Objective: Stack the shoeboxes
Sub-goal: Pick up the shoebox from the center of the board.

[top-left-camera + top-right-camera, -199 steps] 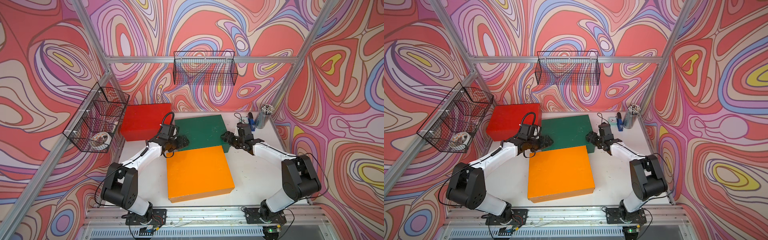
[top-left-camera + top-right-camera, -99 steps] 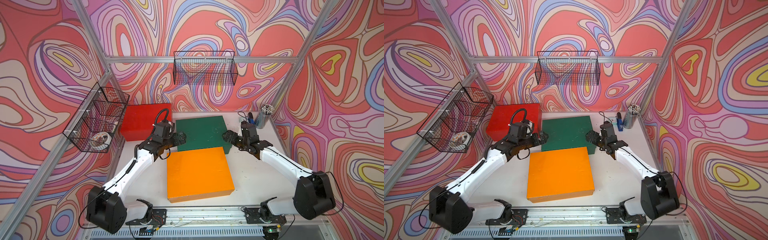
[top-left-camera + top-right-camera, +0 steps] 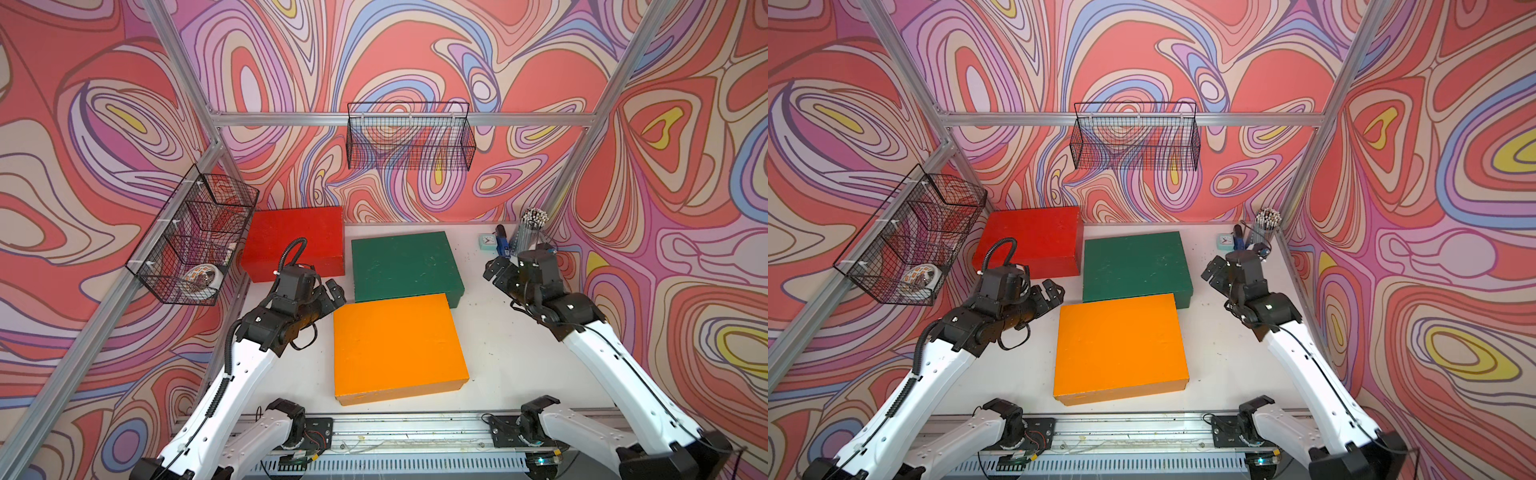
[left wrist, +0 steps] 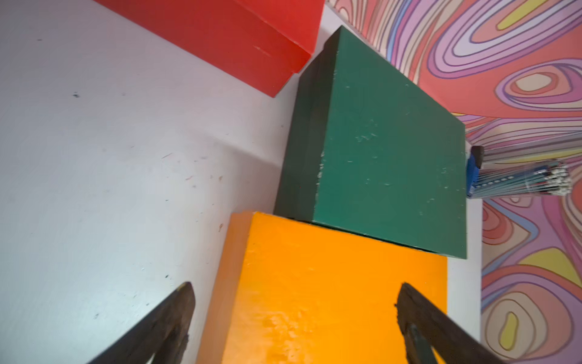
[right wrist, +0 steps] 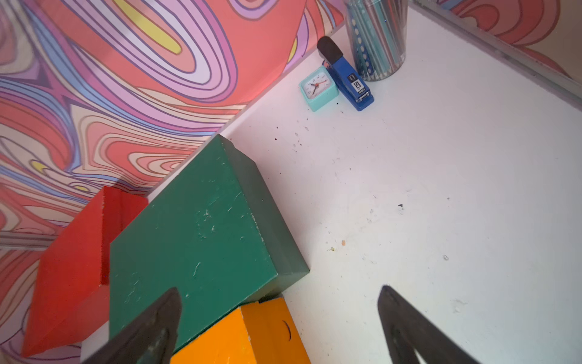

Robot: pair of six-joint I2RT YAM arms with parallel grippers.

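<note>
We log both pairs of fingers spread wide, holding nothing: left gripper [image 3: 333, 293] just beside the orange shoebox [image 3: 395, 345], right gripper [image 3: 496, 276] near the green shoebox [image 3: 405, 264]. Green sits close against orange, between both fingertip pairs. The red shoebox [image 3: 295, 237] lies beyond the left fingers, and none are stacked.

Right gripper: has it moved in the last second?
Yes. The right gripper has backed off the green box, toward the pencil cup, and now hangs open.
</note>
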